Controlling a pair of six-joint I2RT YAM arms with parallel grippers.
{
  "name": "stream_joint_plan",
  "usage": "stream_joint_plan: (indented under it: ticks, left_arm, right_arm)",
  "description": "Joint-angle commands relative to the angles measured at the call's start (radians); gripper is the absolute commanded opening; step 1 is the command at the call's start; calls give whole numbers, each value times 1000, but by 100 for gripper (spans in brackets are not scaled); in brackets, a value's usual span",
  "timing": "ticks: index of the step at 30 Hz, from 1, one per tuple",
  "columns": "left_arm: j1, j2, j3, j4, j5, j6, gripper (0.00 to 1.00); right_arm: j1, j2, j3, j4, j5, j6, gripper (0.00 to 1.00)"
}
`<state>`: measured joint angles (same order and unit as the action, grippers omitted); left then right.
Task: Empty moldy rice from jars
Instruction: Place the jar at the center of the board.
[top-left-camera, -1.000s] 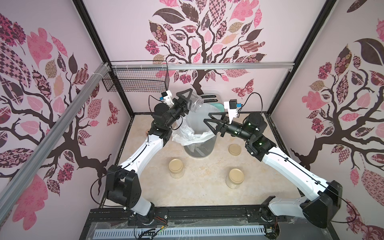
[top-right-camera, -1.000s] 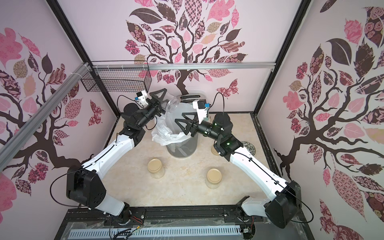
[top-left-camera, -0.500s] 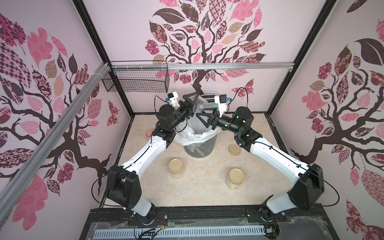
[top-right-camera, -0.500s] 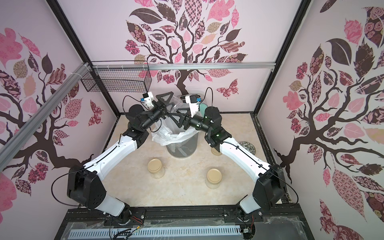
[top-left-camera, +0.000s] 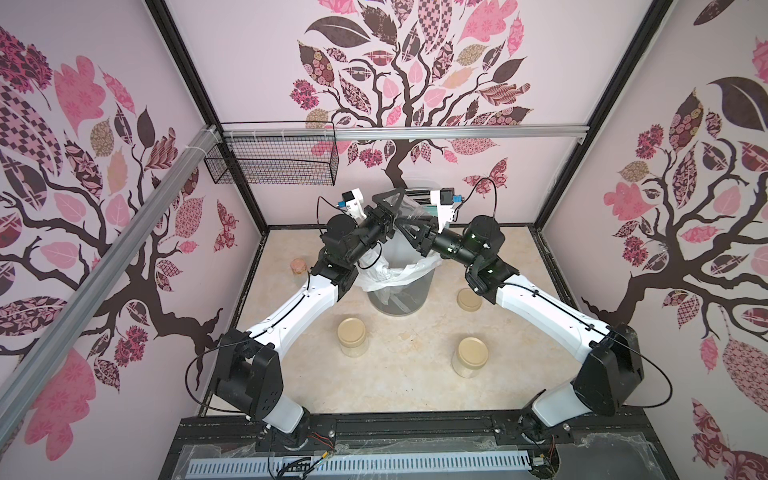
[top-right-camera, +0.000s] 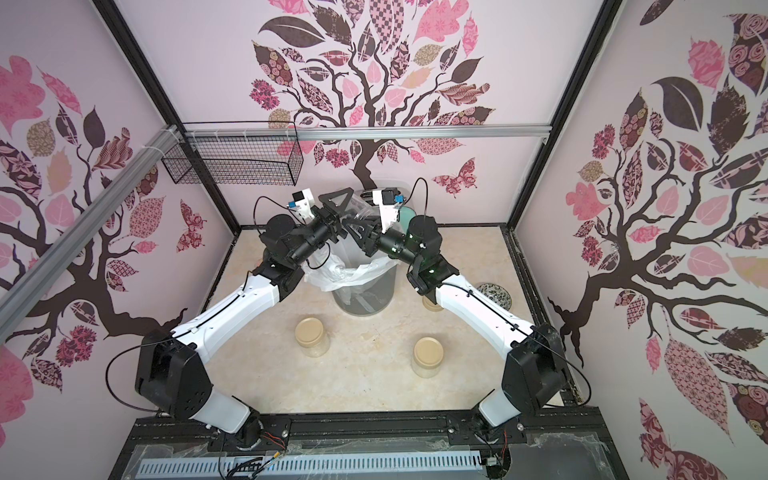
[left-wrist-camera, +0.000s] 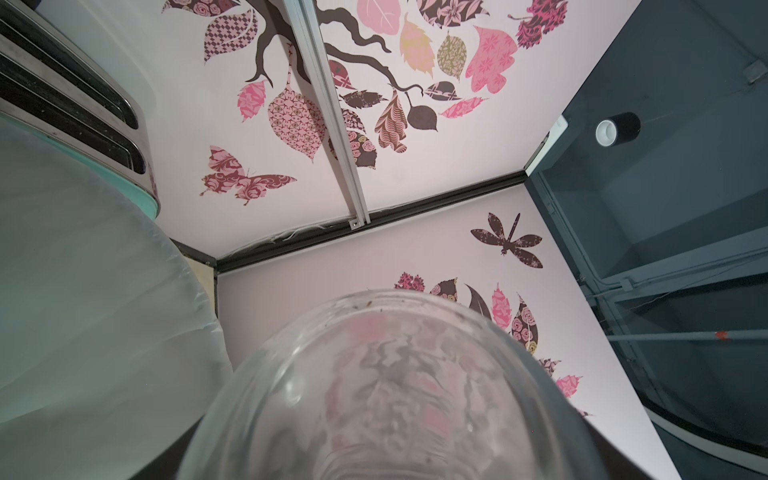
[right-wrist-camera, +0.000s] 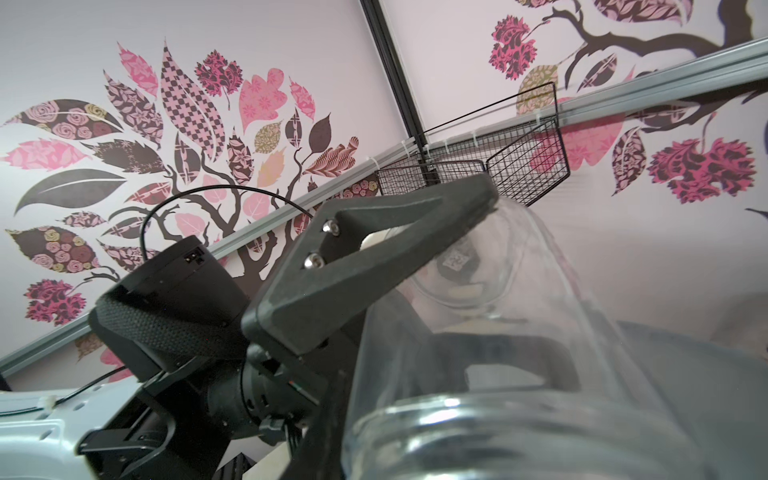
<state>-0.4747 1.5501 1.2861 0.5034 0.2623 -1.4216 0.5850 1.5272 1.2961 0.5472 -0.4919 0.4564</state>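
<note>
An empty-looking clear glass jar (left-wrist-camera: 395, 395) is held lidless above the bin, and I see no moldy rice in it. My left gripper (top-left-camera: 392, 208) holds its body with jaws wide apart; one of its fingers (right-wrist-camera: 374, 257) presses the glass. My right gripper (top-left-camera: 409, 230) meets it from the opposite side, shut at the jar's threaded mouth (right-wrist-camera: 498, 424). Two more jars (top-left-camera: 352, 336) (top-left-camera: 469, 356) stand lidded on the table nearer the front, pale rice showing through the glass. Both top views show them, the left one (top-right-camera: 309, 334) and the right one (top-right-camera: 428, 353).
A grey bin (top-left-camera: 399, 299) with a loose plastic liner stands under both grippers. A beige lid (top-left-camera: 469, 299) lies to its right, a cork-stoppered flask (top-left-camera: 298, 266) to its left, a dark patterned bowl (top-right-camera: 494, 295) far right. A toaster (left-wrist-camera: 83, 104) and wire basket (top-left-camera: 270, 160) are at the back.
My right arm swung in from the right to the jar over the bin, and its jaws went from open to shut. The left gripper moved the jar slightly toward the right.
</note>
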Motion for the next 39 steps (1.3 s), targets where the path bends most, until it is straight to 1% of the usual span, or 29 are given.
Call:
stream_joint_plan:
  ticks: [1,6,12,16,18,21,24,29,33,39]
  left_arm:
    - [-7,-47,-6,73,-18,19,72]
    - [-8,-56,-17,63,-31,24,75]
    - [-11,-85,-40,38,-89,62,85]
    - [-4,-118,-50,3,-156,98,91]
    - [12,-126,-42,-36,-157,108,93]
    - [38,-128,-37,-47,-146,93,98]
    - [54,-137,-37,-62,-150,94,98]
    - [74,-170,-42,-123,-181,132,98]
    - [110,-187,-50,-127,-174,124,98]
    - [130,-207,-44,-177,-161,166,98]
  right_arm:
    - [-7,-4,6,87,40,11,13]
    - [-7,-10,-3,97,48,13,0]
    - [-6,-9,-10,99,50,14,0]
    - [-7,-8,-2,94,31,19,0]
    - [-7,-12,7,81,21,14,0]
    - [-7,-23,11,65,19,4,0]
    - [-7,-29,14,60,18,1,0]
    - [-7,-29,22,48,9,4,0]
    - [-6,-42,21,31,15,-13,0]
    - [-8,-60,44,-22,17,-45,0]
